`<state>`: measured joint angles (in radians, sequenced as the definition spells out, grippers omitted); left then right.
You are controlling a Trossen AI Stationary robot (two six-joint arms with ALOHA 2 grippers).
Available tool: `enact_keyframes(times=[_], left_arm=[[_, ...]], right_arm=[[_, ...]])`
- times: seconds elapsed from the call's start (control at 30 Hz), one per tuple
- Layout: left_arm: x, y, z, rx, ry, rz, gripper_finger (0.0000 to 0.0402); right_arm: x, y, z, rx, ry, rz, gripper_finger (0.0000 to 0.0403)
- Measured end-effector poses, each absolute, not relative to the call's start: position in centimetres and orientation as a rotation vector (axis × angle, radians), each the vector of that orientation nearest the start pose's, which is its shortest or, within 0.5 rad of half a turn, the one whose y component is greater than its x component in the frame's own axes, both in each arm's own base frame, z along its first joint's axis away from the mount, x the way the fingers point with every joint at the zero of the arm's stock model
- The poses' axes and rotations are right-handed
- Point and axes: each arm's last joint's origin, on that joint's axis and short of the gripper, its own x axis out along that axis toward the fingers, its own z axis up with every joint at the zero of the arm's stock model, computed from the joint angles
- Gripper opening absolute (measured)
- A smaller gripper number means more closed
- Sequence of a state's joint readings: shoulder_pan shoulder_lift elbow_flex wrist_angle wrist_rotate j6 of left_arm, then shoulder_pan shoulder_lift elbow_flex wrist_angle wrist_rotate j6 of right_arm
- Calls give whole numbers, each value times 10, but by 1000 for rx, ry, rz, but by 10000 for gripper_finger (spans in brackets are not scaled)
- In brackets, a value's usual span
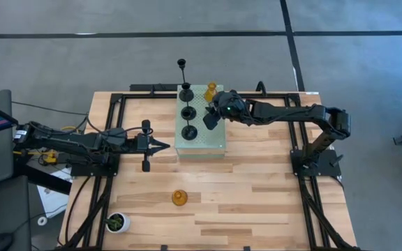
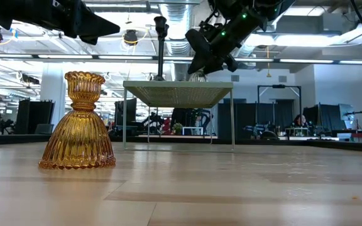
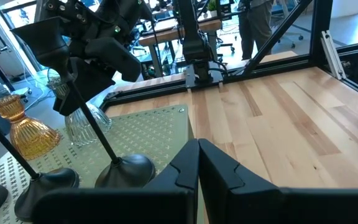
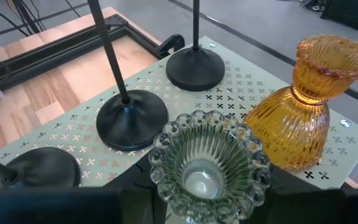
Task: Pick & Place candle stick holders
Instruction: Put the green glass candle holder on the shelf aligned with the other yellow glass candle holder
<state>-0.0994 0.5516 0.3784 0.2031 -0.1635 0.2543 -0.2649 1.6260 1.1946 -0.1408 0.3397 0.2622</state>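
Three black holders (image 1: 188, 111) and one amber holder (image 1: 211, 90) stand by their bases on the pale green perforated block (image 1: 211, 143). A second amber holder (image 1: 179, 198) stands on the table near the front; it also shows in the low view (image 2: 78, 125). My right gripper (image 1: 211, 118) is over the block, part open around the pale grey-green glass holder (image 4: 207, 165). My left gripper (image 1: 160, 146) is shut and empty, just left of the block. My right gripper has the grey-green holder between its two fingers, which come down slanting from the table's right side. They sit below the beaded rim (image 4: 166, 146), which hides the contact. The holder is upright, and its base (image 3: 89, 134) looks set on the block.
A white pot with a green plant (image 1: 117, 222) stands at the table's near left corner. Black frame rails (image 1: 110, 132) run along the table's left and right sides. Bare wood lies between the block and the front amber holder.
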Motion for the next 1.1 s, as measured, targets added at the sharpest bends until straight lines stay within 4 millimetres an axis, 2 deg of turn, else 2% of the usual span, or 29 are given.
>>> enact_keyframes(times=[0.13, 0.3, 0.47, 0.63, 0.8, 0.93, 1.1], left_arm=[[143, -10, 262, 250, -21, 68, 10], [143, -10, 262, 250, -21, 68, 10], [143, -10, 262, 250, -21, 67, 10], [143, -10, 262, 250, -21, 67, 10], [143, -10, 262, 250, -21, 67, 10], [143, -10, 262, 250, -21, 67, 10], [143, -10, 262, 250, -21, 68, 10]], right_arm=[[347, -104, 268, 225, 500, -659, 120], [347, -104, 268, 234, 498, -659, 142], [347, -104, 268, 233, 497, -659, 119], [347, -104, 268, 227, 499, -657, 120], [347, -104, 268, 229, 499, -651, 144], [349, -103, 270, 243, 479, -608, 123], [349, -103, 270, 243, 478, -607, 123]])
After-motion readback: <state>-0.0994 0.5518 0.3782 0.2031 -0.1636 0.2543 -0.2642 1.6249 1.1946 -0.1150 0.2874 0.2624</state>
